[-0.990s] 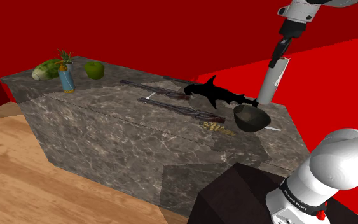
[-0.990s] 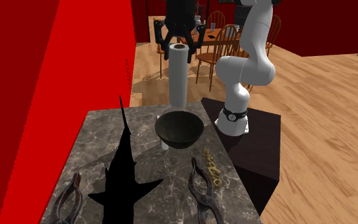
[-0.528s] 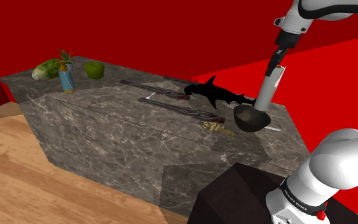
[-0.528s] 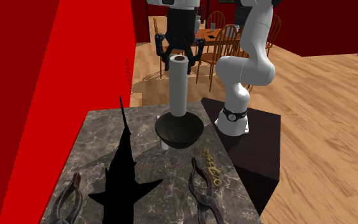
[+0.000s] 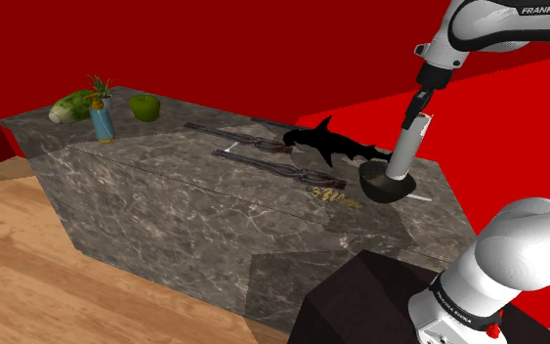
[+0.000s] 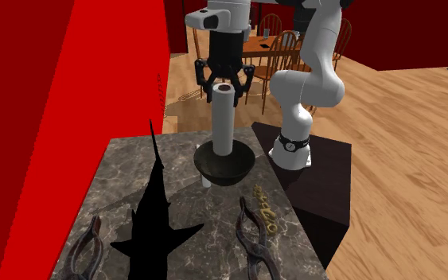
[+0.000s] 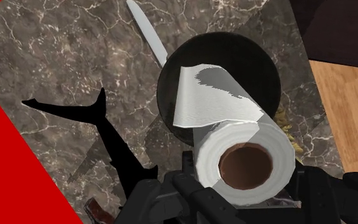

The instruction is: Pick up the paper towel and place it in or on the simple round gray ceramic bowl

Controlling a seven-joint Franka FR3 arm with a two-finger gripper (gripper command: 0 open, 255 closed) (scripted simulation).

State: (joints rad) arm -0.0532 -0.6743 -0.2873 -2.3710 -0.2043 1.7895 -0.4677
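The dark grey veined marble counter [image 5: 165,186] carries the whole job, and the white Franka arm with dark joints [image 6: 309,79] reaches over its near-stand end. The carry looks almost over. The tall white paper towel roll with a brown cardboard core [image 6: 224,119] stands with its lower end inside the round, dark, near-black glossy bowl [image 6: 224,165], leaning a little in the shoulder view. Whether its base rests on the bowl's floor is hidden by the rim. The all-black two-finger gripper [image 6: 224,83] pinches the roll at its upper end, a finger on either side of the core in the wrist view, so the roll is not yet let go. As I judge it, what is left is to settle the roll, spread the fingers and lift away. That is a risky moment, since so tall a roll in so shallow a bowl may tip once it is free.

The roll itself [image 7: 234,140] is a smooth, tight cylinder. One loose sheet edge lifts from its side, and the open end shows the brown tube.
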